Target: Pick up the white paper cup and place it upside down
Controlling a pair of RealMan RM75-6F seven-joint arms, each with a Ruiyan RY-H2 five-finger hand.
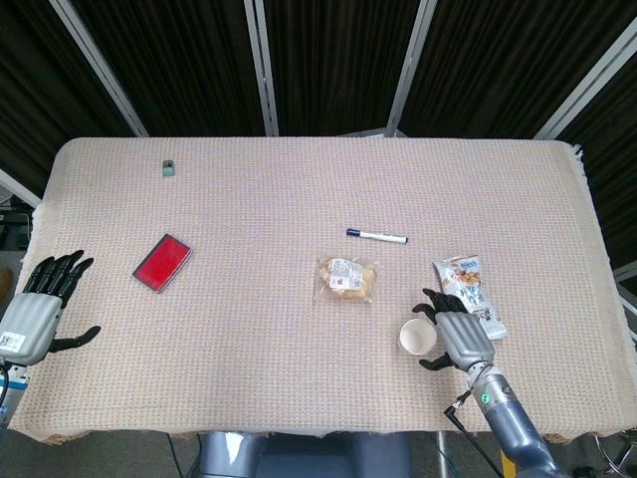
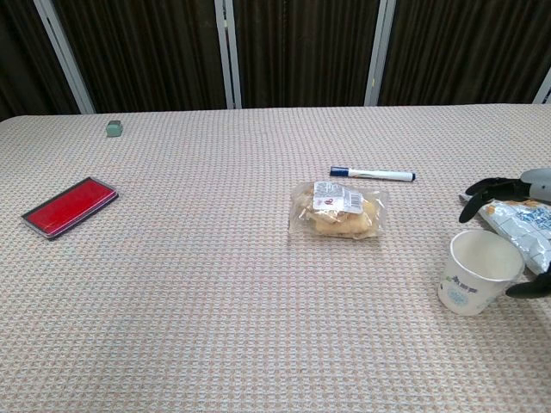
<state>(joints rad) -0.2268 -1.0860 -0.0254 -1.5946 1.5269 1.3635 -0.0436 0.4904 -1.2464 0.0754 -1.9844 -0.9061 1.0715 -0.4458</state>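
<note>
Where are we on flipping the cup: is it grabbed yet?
Done: the right hand has reached the white paper cup. In hand: its fingers bracket the cup, which tilts mouth-up on the table; a firm grip isn't clear. Left: lift, invert and set it down. The left hand idles at the table edge.
</note>
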